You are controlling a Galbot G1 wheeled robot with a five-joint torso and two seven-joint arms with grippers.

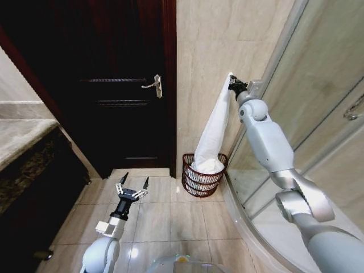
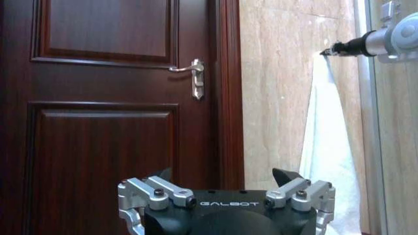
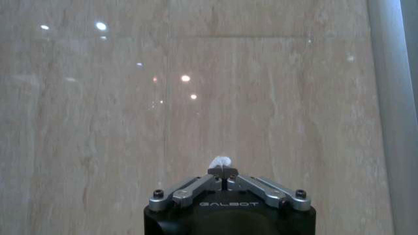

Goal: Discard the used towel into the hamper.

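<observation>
A long white towel hangs down the beige wall, and its lower end rests inside the dark reddish wire hamper on the floor by the corner. My right gripper is raised against the wall, shut on the towel's top corner; a white tuft pokes out between its closed fingers. The left wrist view shows the same towel and right gripper from the side. My left gripper is held well above the floor tiles, pointing at the door, open and holding nothing, well left of the hamper.
A dark wooden door with a metal handle stands left of the towel. A curved glass shower enclosure runs along the right. A dark vanity with a stone top is on the left. Floor tiles spread in front.
</observation>
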